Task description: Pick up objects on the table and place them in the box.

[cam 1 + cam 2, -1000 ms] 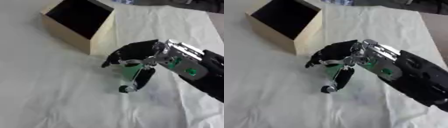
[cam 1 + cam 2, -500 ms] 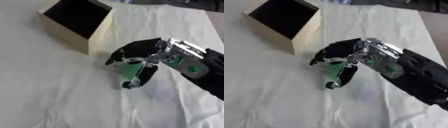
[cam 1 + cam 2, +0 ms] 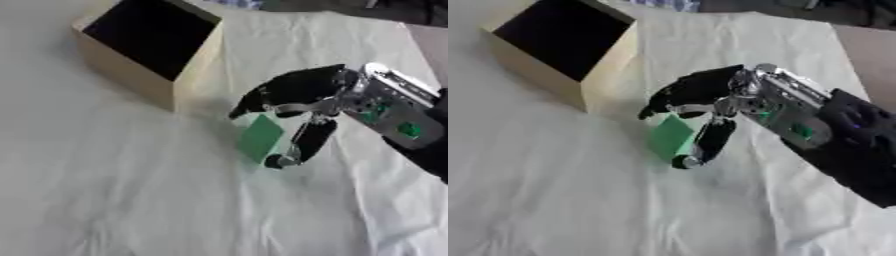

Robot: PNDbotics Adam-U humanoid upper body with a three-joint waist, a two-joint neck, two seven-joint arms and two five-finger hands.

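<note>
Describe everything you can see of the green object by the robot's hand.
The green object is small, flat-faced and blocky, plain green with no visible markings; its material is unclear. It sits tilted between the curled fingers and thumb of the right hand, on the white cloth, just right of the box, apart from it.

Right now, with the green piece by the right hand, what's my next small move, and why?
Probably close the fingers and thumb on it to grasp it. The right hand has fingers and thumb around the green block, which sits below and right of the box's dark opening, and isn't gripped yet.
</note>
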